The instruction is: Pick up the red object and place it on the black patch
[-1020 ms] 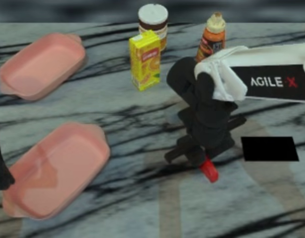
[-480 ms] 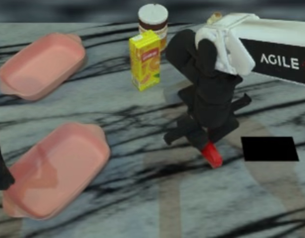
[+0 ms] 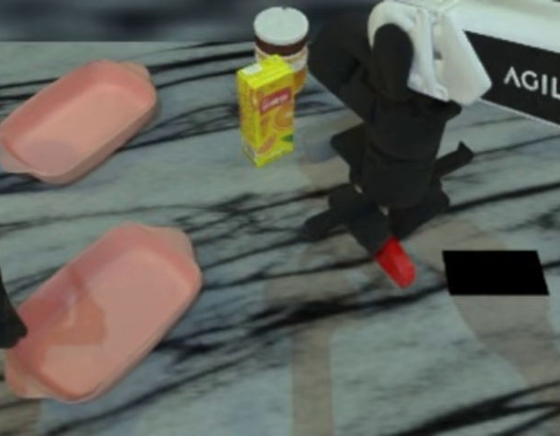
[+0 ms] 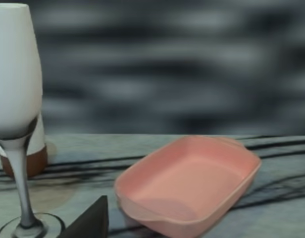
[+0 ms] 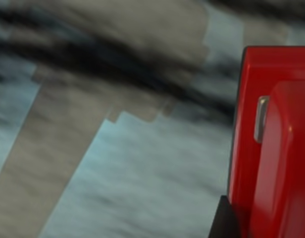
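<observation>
Marble-patterned desk [image 3: 262, 381] carried everything in the top view. My right gripper [image 3: 382, 243] hung over the right half of the desk, its fingers pinching the red object [image 3: 395, 264], whose lower end stuck out below the black fingers and pointed toward the desk's front right. The black patch [image 3: 495, 272] lay flat just beside the red object, toward the right edge, apart from it with a strip of marble between. The right wrist view showed the red object [image 5: 271, 148] close up, filling one side of the picture above blurred marble.

My left arm [image 3: 0, 309] sat parked at the left edge of the desk; I could not tell how its fingers stood. Two pink trays lay on the left half, one [image 3: 75, 118] near the back left corner and one [image 3: 103, 309] nearer the front. A yellow juice carton [image 3: 265, 111] stood near the back edge, with a white-lidded jar [image 3: 281, 36] just behind it.
</observation>
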Controlling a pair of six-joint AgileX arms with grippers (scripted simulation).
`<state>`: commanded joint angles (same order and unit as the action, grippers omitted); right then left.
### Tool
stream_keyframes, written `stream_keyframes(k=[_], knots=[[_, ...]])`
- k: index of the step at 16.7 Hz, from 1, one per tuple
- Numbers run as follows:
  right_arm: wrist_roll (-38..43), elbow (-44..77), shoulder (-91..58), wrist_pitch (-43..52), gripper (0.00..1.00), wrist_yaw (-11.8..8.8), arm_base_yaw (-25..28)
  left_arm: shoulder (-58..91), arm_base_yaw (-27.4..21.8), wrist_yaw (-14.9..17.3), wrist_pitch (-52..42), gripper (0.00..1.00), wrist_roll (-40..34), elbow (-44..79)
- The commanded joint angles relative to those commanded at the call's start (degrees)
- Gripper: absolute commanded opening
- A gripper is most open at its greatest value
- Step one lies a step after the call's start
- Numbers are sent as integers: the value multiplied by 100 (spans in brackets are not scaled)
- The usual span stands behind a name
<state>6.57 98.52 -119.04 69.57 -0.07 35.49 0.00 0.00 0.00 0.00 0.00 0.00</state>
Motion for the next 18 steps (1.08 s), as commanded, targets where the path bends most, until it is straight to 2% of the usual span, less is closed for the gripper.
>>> stream_keyframes(k=[4,7,11,18], knots=[[363,22,-8,20,0,1,-71,0,0,0,0,100,0,0],[1262,43,-10,58,0,1,-251,0,0,0,0,100,0,0],[3222,-68,72,102,0,5,-647,0,0,0,0,100,0,0],[7390,-488,344,153,0,32,-1468,0,0,0,0,100,0,0]])
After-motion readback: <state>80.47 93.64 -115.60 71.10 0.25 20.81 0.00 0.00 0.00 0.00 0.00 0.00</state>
